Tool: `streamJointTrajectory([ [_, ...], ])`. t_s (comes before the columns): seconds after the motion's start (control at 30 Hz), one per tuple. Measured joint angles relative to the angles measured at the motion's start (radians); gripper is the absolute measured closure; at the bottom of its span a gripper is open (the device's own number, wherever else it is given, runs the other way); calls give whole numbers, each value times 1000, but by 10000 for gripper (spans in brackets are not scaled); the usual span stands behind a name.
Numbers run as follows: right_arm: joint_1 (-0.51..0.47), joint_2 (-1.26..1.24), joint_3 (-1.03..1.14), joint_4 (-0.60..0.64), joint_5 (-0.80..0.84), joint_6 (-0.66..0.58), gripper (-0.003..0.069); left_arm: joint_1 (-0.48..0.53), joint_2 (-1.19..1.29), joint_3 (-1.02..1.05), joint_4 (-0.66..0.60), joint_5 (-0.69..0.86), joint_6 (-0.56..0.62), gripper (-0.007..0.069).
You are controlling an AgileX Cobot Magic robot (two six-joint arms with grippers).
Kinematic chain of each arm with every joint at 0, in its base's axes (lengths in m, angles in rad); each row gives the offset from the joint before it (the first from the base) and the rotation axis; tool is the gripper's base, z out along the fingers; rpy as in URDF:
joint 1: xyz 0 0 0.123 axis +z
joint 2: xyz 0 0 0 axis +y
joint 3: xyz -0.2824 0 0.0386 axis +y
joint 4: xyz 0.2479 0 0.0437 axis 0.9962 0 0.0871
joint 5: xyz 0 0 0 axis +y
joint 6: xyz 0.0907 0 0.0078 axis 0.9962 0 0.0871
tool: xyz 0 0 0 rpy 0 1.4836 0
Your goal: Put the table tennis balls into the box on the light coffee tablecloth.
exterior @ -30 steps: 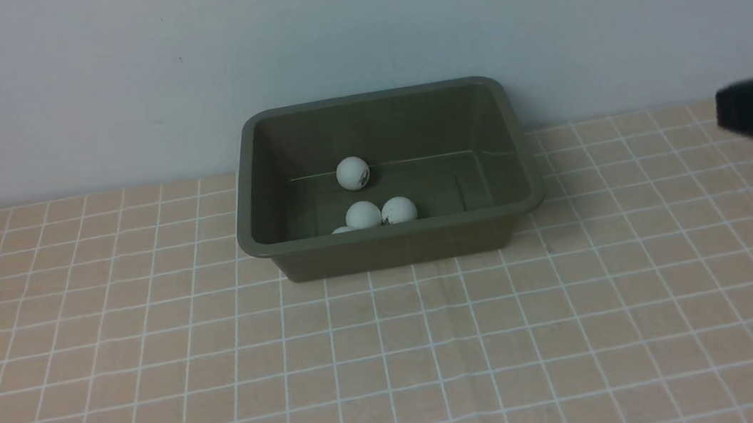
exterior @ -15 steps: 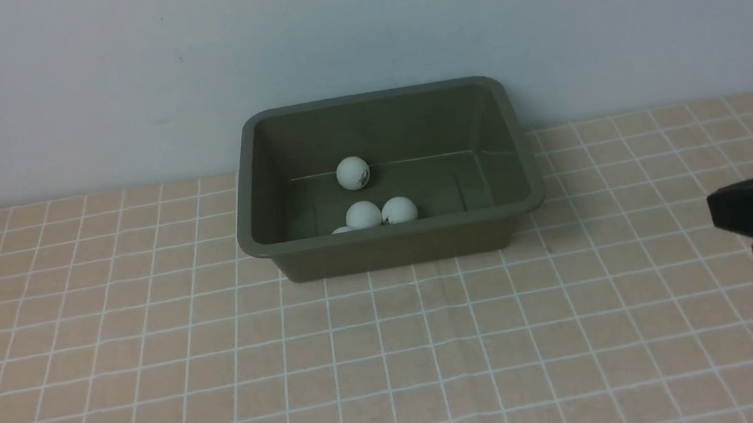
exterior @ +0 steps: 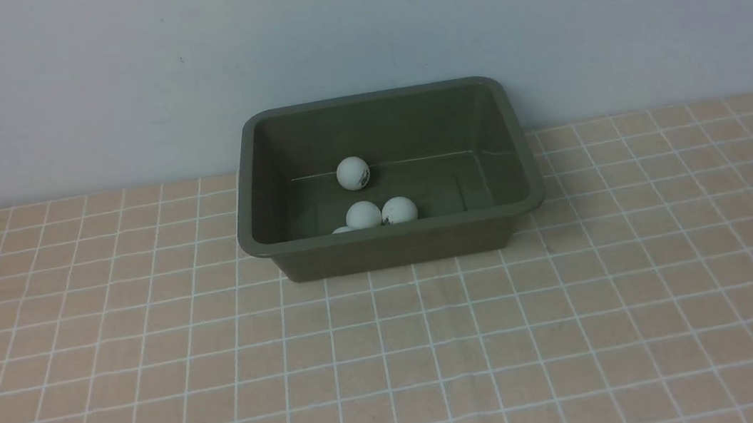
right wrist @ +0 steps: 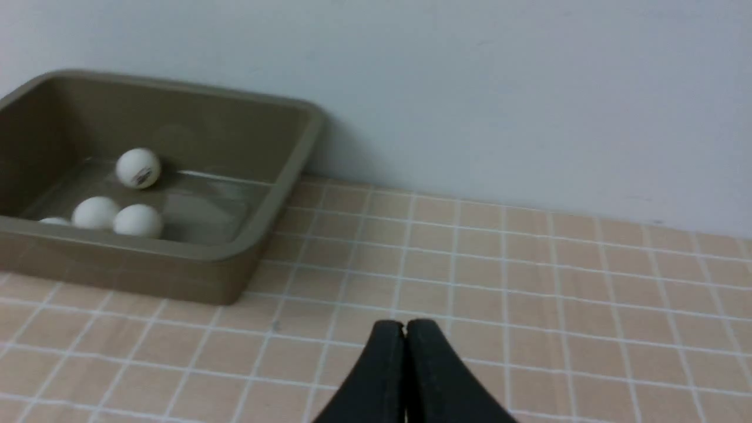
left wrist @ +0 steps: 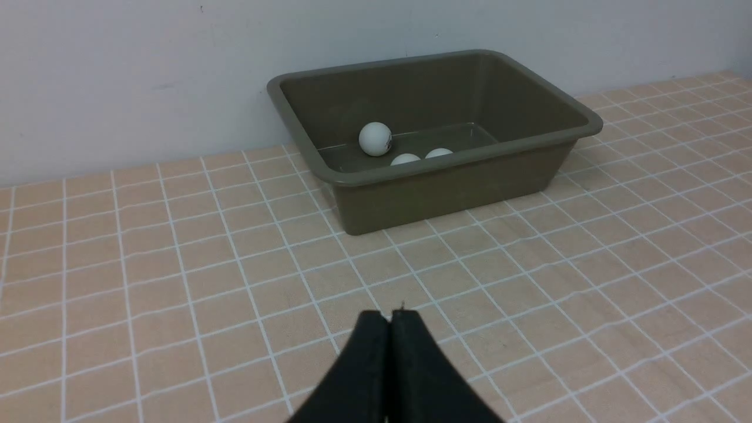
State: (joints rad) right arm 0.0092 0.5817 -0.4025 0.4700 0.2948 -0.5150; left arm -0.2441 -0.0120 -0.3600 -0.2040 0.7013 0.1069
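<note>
All four table tennis balls [exterior: 363, 214] lie inside the olive-green box [exterior: 510, 116] on the light coffee tablecloth [exterior: 394, 353]. The left claw [left wrist: 390, 320] and right claw [right wrist: 405, 329] are fully closed, holding nothing. A risk: an arm knocking the box could tip it.

Front view: high, between the arms, facing forward and down over the light coffee tablecloth [exterior: 394, 353] to the box [exterior: 391, 245] against the back wall [exterior: 354, 27]; mid-distance, no claw in frame. Left wrist view: low, looking past the pressed-together left claw [left wrist: 390, 315] toward the box [left wrist: 446, 188], fairly near. Right wrist view: low behind the closed right claw [right wrist: 405, 323], box [right wrist: 117, 276] off to one side; all three share the box, the table tennis balls [exterior: 352, 173] and the wall.
</note>
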Motion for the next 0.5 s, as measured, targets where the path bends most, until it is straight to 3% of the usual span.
streamJointTrajectory([
  [0.23,-72,-304,354,8,-166,-1,675,0,0,0,0,0,0,693],
  [0.5,-83,-480,432,35,-160,-1,675,0,0,0,0,0,0,693],
])
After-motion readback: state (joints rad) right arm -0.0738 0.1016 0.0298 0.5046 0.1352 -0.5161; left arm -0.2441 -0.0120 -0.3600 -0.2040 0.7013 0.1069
